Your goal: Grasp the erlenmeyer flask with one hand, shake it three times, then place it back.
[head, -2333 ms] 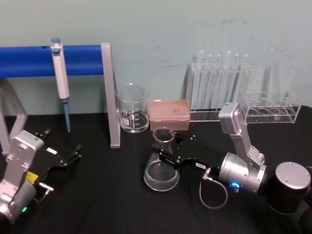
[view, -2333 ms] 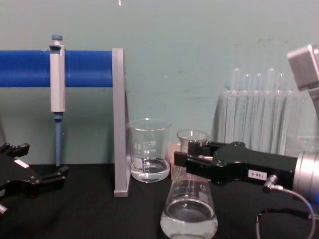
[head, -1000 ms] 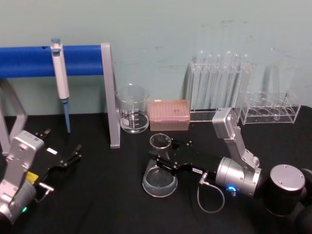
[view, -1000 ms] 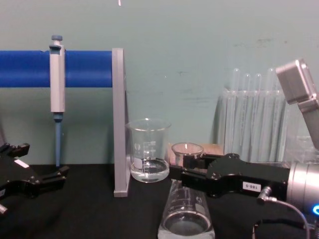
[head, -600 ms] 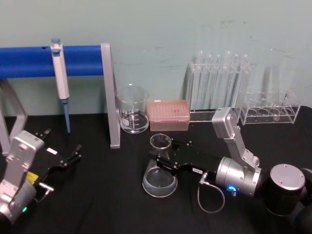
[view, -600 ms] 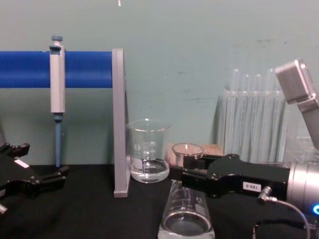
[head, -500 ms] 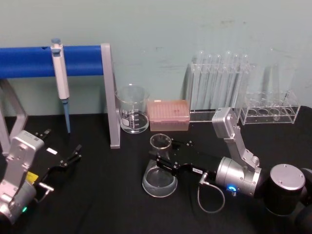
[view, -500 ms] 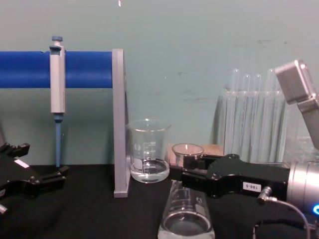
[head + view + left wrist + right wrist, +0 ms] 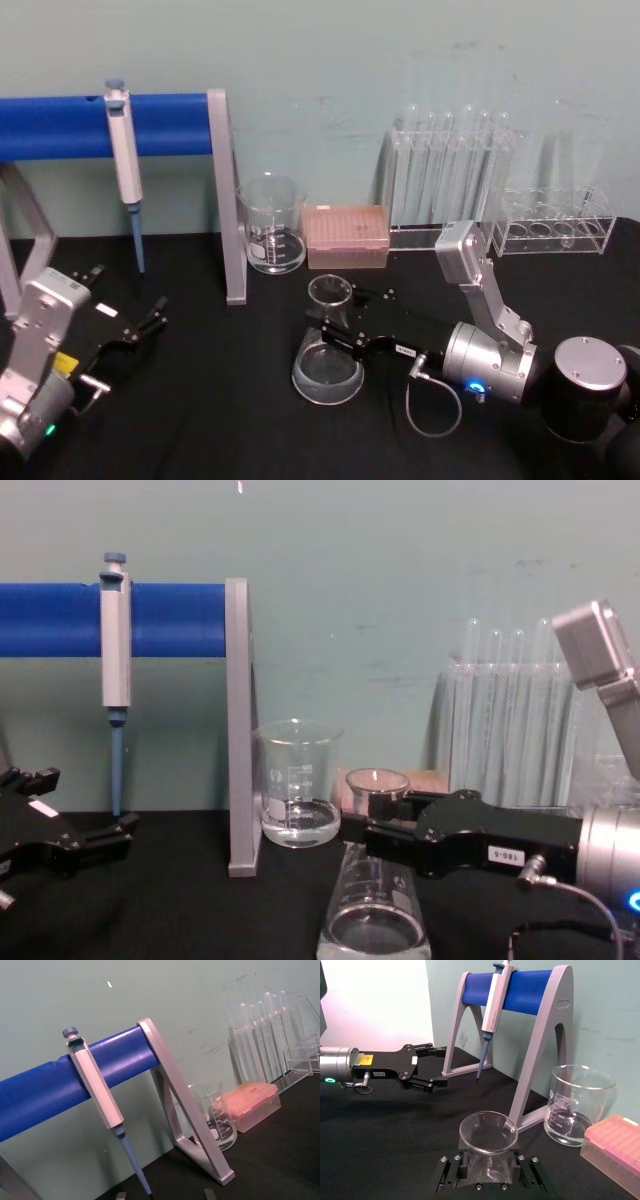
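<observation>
The erlenmeyer flask (image 9: 326,368) is clear glass with a little liquid and stands upright at the middle of the black table. Its wide base sits at table level; whether it touches the surface I cannot tell. My right gripper (image 9: 335,315), the hand with a white numbered label, reaches in from the right and is shut on the flask's neck just under the flared rim. In the chest view the flask (image 9: 374,925) hangs below the right gripper (image 9: 372,828). The right wrist view has the flask rim (image 9: 488,1132) between the fingers (image 9: 451,1169). My left gripper (image 9: 128,295) rests open at the left, far from the flask.
A glass beaker (image 9: 271,235) and a pink tip box (image 9: 346,235) stand just behind the flask. A grey and blue stand (image 9: 222,190) holding a pipette (image 9: 123,160) is at the back left. Test tube racks (image 9: 452,185) line the back right.
Since 2.3 s ago the right gripper has carried the flask slightly toward me and lower. Over the last half second nothing has moved.
</observation>
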Motion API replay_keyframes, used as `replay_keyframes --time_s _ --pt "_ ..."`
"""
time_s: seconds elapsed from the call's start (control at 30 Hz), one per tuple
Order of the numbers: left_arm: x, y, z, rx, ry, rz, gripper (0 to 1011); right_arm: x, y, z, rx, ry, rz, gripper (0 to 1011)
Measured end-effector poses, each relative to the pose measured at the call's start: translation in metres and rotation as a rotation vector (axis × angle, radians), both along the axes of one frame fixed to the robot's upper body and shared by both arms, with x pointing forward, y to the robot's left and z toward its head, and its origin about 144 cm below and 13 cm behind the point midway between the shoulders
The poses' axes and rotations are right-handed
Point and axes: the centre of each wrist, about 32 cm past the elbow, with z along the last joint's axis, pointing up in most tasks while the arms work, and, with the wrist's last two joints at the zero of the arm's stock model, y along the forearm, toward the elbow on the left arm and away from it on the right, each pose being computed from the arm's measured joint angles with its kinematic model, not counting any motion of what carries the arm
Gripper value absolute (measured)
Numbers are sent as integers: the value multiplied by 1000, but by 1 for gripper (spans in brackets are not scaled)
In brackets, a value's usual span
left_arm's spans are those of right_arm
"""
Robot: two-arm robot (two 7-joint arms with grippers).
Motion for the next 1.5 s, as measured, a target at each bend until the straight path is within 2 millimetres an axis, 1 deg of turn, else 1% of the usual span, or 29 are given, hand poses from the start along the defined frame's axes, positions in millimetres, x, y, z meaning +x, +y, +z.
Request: replay_keyframes --time_s 0.77,0.87,0.9,0.93,0.97,1.0,1.03,1.17,1.2,1.27,1.3,1.37,1.43,1.5 --pt "0 0 0 0 0 0 1001 0 0 0 -1 1 -1 451" --pt "0 0 0 0 0 0 1001 -1 0 -2 -8 6 -1 512" --pt "0 0 0 0 0 0 1001 -1 0 -2 -9 6 -1 556" --pt "0 0 0 0 0 0 1001 -1 0 -2 -8 6 -1 570" --pt "0 0 0 0 0 0 1001 -1 0 -2 -8 6 -1 616" --pt "0 0 0 0 0 0 1001 -1 0 -2 -8 6 -1 627" --pt "0 0 0 0 0 0 1001 -1 0 -2 -8 5 -1 697" --pt "0 0 0 0 0 0 1001 -1 0 -1 -6 5 0 795" --pt "0 0 0 0 0 0 1001 -1 0 -1 -6 4 0 848" --pt "0 0 0 0 0 0 1001 -1 0 -1 -5 4 0 883" --pt "0 0 0 0 0 0 1001 -1 0 -1 -5 4 0 917" --pt "0 0 0 0 0 0 1001 0 0 -1 -4 3 0 944" --pt "0 0 0 0 0 0 1001 0 0 -1 -4 3 -1 1003" --pt "0 0 0 0 0 0 1001 0 0 -1 -3 2 -1 1000"
